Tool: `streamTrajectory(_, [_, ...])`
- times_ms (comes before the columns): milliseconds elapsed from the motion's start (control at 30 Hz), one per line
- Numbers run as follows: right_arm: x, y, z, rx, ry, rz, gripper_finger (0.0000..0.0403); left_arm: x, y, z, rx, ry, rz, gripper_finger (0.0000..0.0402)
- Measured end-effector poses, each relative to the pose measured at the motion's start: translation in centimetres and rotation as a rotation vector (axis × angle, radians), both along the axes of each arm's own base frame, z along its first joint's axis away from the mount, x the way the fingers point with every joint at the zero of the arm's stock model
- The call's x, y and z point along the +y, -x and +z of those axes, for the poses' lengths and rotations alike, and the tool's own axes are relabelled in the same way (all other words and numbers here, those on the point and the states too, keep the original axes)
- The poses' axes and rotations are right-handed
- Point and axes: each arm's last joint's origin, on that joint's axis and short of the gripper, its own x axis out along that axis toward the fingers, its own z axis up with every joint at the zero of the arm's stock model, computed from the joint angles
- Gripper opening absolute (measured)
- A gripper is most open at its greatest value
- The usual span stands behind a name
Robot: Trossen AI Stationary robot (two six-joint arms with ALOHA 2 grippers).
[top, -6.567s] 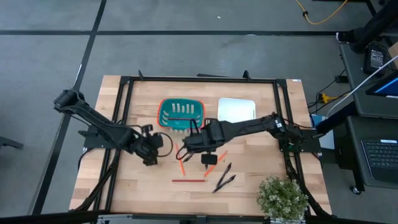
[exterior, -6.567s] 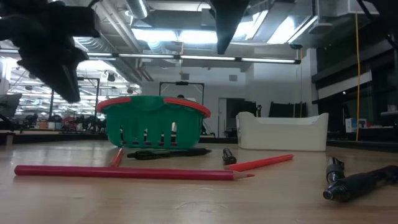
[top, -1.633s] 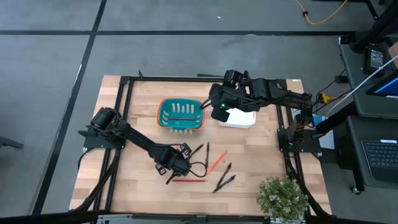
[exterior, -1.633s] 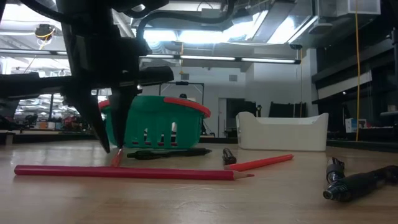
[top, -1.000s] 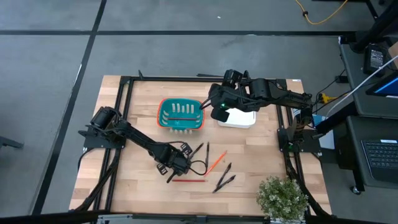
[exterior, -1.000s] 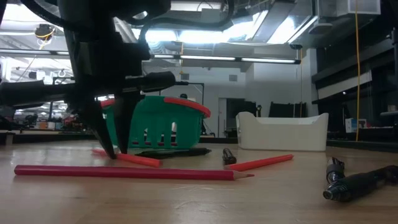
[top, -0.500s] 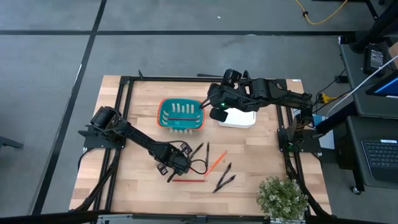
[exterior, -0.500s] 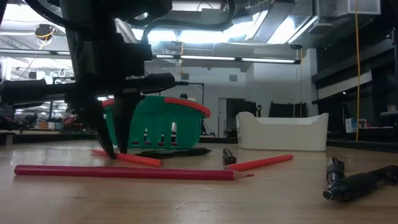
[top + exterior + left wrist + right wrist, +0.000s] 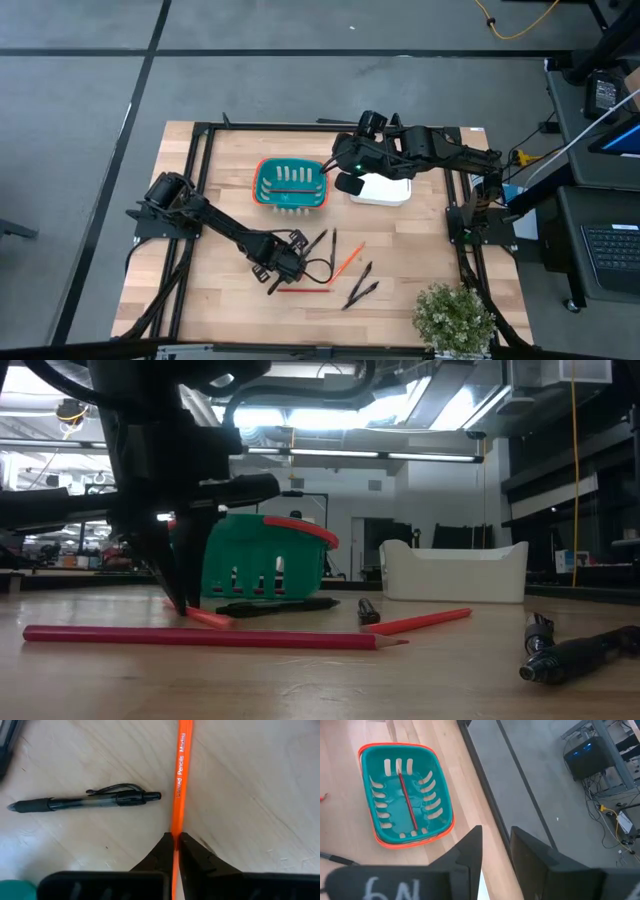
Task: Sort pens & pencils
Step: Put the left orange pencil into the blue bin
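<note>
Table [image 9: 230, 300] first: it carries everything I am sorting, and the loose sticks lie around six o'clock of its middle, within easy reach of my left arm. Basket [image 9: 291, 184], teal with an orange rim, sits near twelve o'clock and already holds one pencil [image 9: 407, 801], so I judge that is where red-orange sticks go; the white bin [image 9: 384, 189] just beside it at its three o'clock side would then be for pens.

My right end effector [image 9: 346, 181] hangs over the gap between basket and bin, fingers slightly apart and holding nothing.

My left end effector [image 9: 175, 845] is down at the table surface around six o'clock, clenched on an orange pencil [image 9: 179, 775] near its middle; its far end rests on the wood, so it slants. Gripping by the middle leaves some length sticking out on both sides of the fingers.

Another long red pencil [image 9: 303, 290] lies flat nearer the front edge, and a third [image 9: 347, 261] lies at the four o'clock side. Black pens [image 9: 362, 284] lie scattered beside them; one clip pen [image 9: 85, 802] lies just next to my held pencil, not touching it.

Printed along the held pencil I can read "Colored Pencils".
</note>
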Motion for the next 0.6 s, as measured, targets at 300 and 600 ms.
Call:
streamTrajectory(300, [0.0,-0.1,0.1,-0.014,-0.006,0.005,0.0102,-0.8,0.3,0.0,0.006,0.045,0.005,0.0012])
streamTrajectory(600, [0.0,-0.2,0.2,-0.030,-0.008,0.005,0.0102,-0.9,0.6,0.3,0.005,0.042,0.025,0.0013])
